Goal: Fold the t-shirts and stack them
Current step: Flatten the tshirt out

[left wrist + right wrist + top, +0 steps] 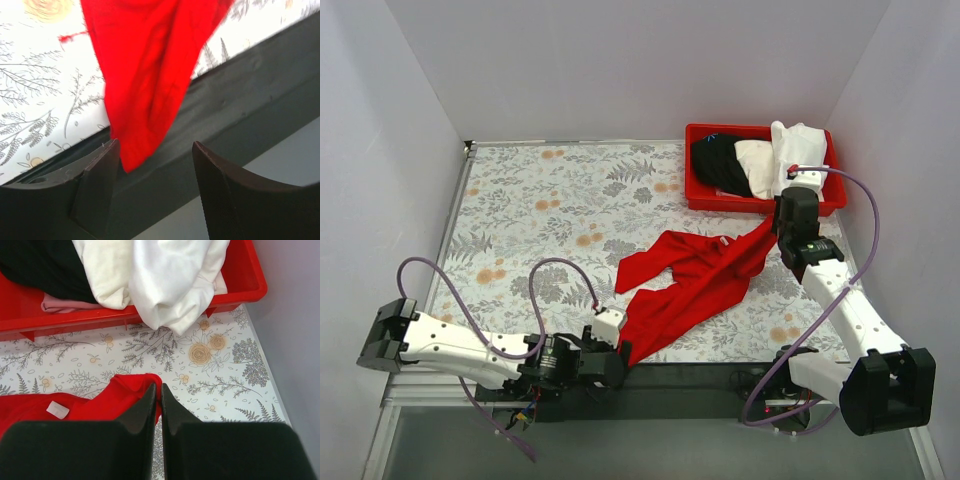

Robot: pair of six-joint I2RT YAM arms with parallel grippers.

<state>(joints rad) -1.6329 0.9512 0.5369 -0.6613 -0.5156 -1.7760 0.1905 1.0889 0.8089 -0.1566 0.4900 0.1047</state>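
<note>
Red t-shirt (690, 280) lies bunched on the bench (540, 200) — the step is spreading it flat. R pincer (160, 395) is clamped on one edge; L pincer (155, 145) is apart by the near corner & should grab it next

Right pincer (159, 391) tight on red t-shirt (102, 404)

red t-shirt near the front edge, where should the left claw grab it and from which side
Grip the narrow bunched tip of the red t-shirt that hangs past the table's front edge, coming in from the near side. The open left claw faces it, and the right claw pinches the far end, so the cloth lies as a strip.
</note>
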